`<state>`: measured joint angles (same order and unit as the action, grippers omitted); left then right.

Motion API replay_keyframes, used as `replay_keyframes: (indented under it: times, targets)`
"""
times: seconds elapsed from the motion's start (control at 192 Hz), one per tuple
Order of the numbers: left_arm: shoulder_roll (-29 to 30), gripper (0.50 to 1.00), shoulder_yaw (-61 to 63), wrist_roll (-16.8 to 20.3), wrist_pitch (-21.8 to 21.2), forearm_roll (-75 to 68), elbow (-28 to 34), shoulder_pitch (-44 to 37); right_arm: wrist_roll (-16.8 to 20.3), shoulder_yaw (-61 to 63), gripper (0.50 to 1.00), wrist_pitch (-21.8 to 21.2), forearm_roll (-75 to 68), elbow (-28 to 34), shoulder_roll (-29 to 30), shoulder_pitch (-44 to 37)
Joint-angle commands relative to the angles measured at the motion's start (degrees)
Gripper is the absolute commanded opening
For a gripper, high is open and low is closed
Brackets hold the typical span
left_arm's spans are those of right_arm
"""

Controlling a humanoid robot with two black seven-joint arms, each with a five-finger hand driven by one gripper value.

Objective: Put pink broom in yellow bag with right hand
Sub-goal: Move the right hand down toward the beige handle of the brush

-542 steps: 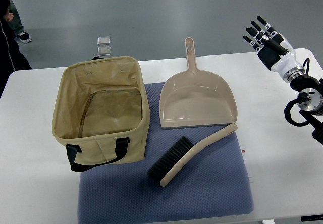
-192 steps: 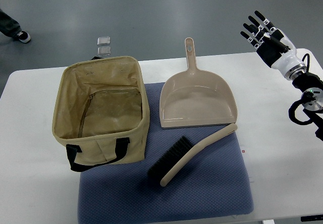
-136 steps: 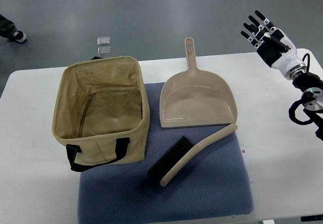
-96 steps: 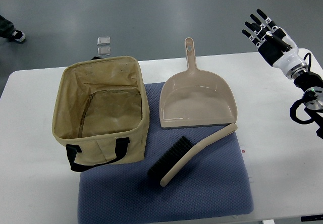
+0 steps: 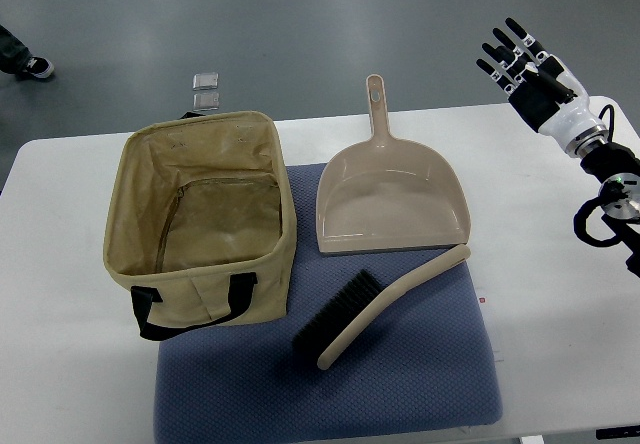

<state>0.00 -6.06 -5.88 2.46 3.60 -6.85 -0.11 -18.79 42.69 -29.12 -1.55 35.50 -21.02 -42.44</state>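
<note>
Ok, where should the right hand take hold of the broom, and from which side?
Probably the bare handle of the broom, near its upper right end, coming from above and the right. That end points toward the right hand, lies flat on the blue mat, and is clear of the bristles, though close to the dustpan.

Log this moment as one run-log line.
phase: pre-grasp | right robot hand: open, raised beyond table's far right corner | broom: on blue mat, untouched | bag: open, empty | left arm: out of view
</note>
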Motion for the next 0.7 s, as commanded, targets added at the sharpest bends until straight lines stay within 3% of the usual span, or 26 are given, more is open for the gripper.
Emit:
replay_keyframes:
  times: [0.0,0.088,0.218,0.359,0.494,0.697]
  targets:
    - [0.0,1.0,0.0,-0.01,0.0,0.0,0.0,0.02,-0.02,-0.68,0.924,-1.56,0.31,0.45,-0.43,-0.18]
    - [0.0,1.0,0.0,-0.01,0.0,0.0,0.0,0.02,-0.02,-1.21,0.924,-5.88,2.68,1.24,-2.53,-0.36]
    - [0.0,1.0,0.0,-0.01,0.0,0.0,0.0,0.02,-0.55,-2.7,0.924,-5.88,13.59,6.34,-5.44,-1.85]
    - [0.0,1.0,0.0,-0.01,0.0,0.0,0.0,0.02,-4.94,-3.67,0.919,-5.69,30.55,15.74,-10.18,-2.12]
    - [0.0,1.0,0.0,-0.01,0.0,0.0,0.0,0.02,-8.46,-4.46,0.919,1.16,46.36,23.82,-11.76,-2.03]
    - [0.0,1.0,0.0,-0.01,0.0,0.0,0.0,0.02,-11.71,-12.99,0.919,12.24,57.62,32.62,-15.81,-3.35]
